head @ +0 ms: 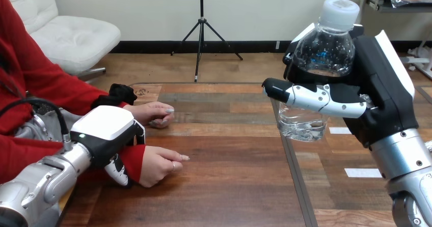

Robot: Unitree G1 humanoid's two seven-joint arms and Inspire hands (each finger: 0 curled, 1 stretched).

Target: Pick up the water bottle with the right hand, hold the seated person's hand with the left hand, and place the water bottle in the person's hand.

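1. The water bottle (323,54) is in the upper right of the frame, raised clear of the worktop (229,186) and held upright with a slight tilt.
2. The right hand (379,92) grips the bottle. Its fingers (305,97) are curled across the front of the bottle's mid-body, and the palm sits behind and to the right of it.
3. The bottle's shoulder and cap (340,10) stand above the fingers. Its base hangs below them.
4. The bottle is clear, thin-walled plastic with a rounded shoulder and a ribbed lower body. The cap is white and cylindrical. A small amount of water sits in the base.
5. A blue mark shows through the bottle's shoulder, but it is too small to read.
6. The left hand (109,130) is at the lower left of the frame, with its white back shell facing up. It lies over the red-sleeved wrist of the person's hand at the lower left (160,166). It grips the wrist.
7. That hand rests on the worktop, loosely curled, well apart from the bottle.
8. The person's second hand (153,112) rests on the worktop just beyond the left hand, at centre left of the frame.
9. The worktop is made of wooden planks in mixed brown tones, with a thin metal strip (290,155) running from front to back below the bottle.
10. Two small white tags (362,172) lie flat on the worktop at the lower right. Any print on them cannot be read.
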